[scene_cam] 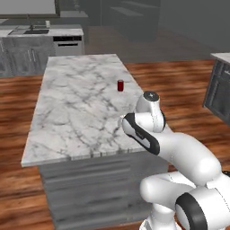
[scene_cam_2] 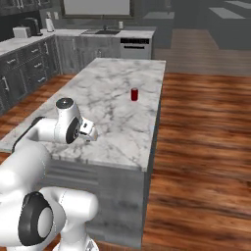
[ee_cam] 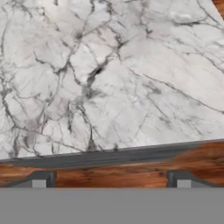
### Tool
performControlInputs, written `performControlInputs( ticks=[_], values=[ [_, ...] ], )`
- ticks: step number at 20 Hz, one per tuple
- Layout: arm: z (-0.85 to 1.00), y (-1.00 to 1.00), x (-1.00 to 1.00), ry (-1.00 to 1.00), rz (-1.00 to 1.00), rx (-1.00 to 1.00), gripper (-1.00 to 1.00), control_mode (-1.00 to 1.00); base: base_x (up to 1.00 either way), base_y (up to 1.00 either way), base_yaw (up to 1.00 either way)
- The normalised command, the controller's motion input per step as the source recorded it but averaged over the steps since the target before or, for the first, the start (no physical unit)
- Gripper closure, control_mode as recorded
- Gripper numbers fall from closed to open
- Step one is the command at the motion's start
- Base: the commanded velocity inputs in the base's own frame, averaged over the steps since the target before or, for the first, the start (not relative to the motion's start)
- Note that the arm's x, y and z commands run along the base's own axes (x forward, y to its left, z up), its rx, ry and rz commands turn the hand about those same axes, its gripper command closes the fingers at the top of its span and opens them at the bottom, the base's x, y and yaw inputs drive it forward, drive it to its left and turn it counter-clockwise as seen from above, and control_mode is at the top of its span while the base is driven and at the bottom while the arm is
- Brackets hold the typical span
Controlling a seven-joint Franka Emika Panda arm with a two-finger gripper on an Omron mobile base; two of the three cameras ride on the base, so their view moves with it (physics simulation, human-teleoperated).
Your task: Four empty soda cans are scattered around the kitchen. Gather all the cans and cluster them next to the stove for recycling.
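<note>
One small red soda can (scene_cam: 120, 85) (scene_cam_2: 134, 94) stands upright on the marble island top (scene_cam: 76, 112) (scene_cam_2: 112, 103), toward its far right side. My arm is folded over the island's near edge, well short of the can. My gripper (ee_cam: 111, 180) is open wide with nothing between its fingertips (ee_cam: 39, 180). It looks down on bare marble (ee_cam: 109, 74) and the island's near edge, with wood floor below. The stove is out of view.
A back counter with a sink (scene_cam: 31, 31) (scene_cam_2: 100, 32) and a dishwasher (scene_cam: 68, 45) (scene_cam_2: 135, 46) runs along the far wall. Dark cabinets with a toaster (scene_cam_2: 22, 32) line the left side. Another cabinet (scene_cam: 219, 87) stands at the right. Wood floor surrounds the island.
</note>
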Motion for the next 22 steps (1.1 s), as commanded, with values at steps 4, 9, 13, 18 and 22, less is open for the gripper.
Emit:
performControlInputs(
  ticks=[4,9,13,18,22],
  values=[
    [0.0,0.0,0.0,0.0,0.0,0.0,-1.0,1.0,0.0,-0.63,0.01],
    [0.0,0.0,0.0,0.0,0.0,0.0,-1.0,1.0,0.0,-0.62,0.01],
    [0.0,0.0,0.0,0.0,0.0,0.0,-1.0,1.0,0.11,-0.58,0.04],
    [0.0,0.0,0.0,0.0,0.0,0.0,-1.0,1.0,0.14,-0.58,0.04],
    [0.0,0.0,0.0,0.0,0.0,0.0,-1.0,1.0,0.24,-0.57,0.0]
  ],
)
